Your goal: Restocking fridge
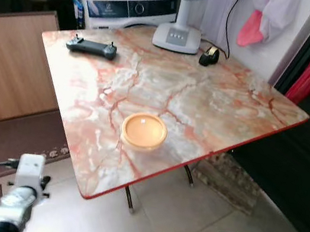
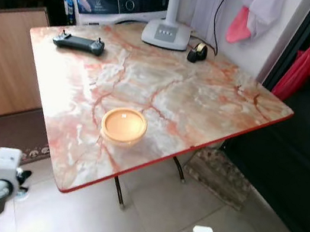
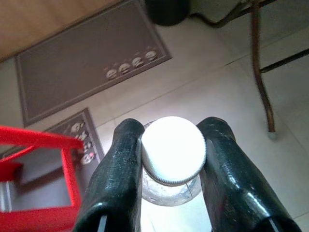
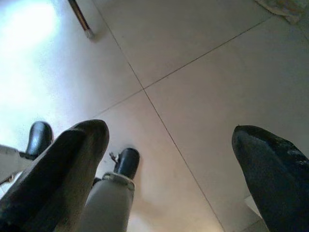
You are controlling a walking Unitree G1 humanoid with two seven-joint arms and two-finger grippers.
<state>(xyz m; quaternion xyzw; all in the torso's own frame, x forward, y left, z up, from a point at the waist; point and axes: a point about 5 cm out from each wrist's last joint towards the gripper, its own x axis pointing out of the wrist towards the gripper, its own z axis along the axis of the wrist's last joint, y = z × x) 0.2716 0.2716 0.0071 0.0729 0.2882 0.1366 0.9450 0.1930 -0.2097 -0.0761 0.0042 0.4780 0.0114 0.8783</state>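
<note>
— Bottle [image 3: 173, 159] first: where is it?
— Clenched in the left claw [image 3: 171, 164], white cap toward the wrist camera, held low over the floor tiles [image 3: 227, 96] beside a red crate [image 3: 43, 193].
— And the right claw [image 4: 169, 159]?
— Released, fingers [image 4: 72, 159] spread wide, nothing between them, hanging above the floor.
— What lies ahead?
— The marble table [image 1: 204, 107], with an orange bowl [image 1: 144, 131] near its front edge; farther back, a black controller [image 1: 92, 47], a tape dispenser [image 1: 209, 56] and a fan's base [image 1: 177, 37].
— Progress?
— Early, I'd judge: the bottle is in hand, but it has yet to be shelved.
</note>
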